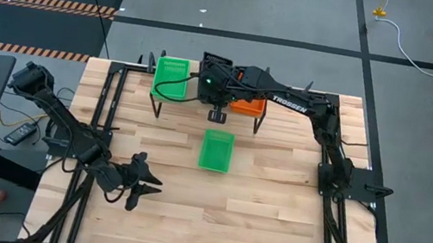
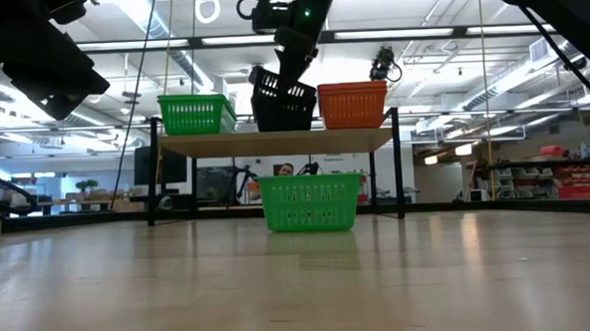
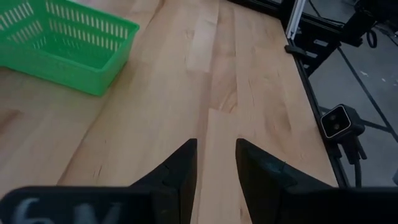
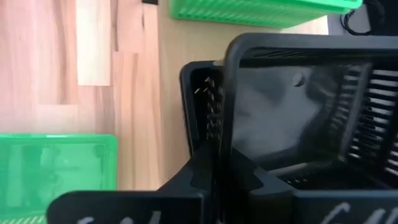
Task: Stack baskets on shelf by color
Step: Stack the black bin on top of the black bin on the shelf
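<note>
One black basket tilted on shelf at 12 o'clock, right gripper pinching its wall, left gripper half-open, empty, at 8 o'clock.

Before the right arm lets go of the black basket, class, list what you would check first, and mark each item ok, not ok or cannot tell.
1. Right gripper fingers pinch the black basket wall: ok.
2. Black basket level on the shelf: not ok, it is tilted.
3. Black basket sits between the green basket and orange basket: ok.
4. Fully seated in a lower black basket: cannot tell.
5. Floor basket clear of the shelf: ok.
6. Left gripper away, fingers apart: ok.
</note>
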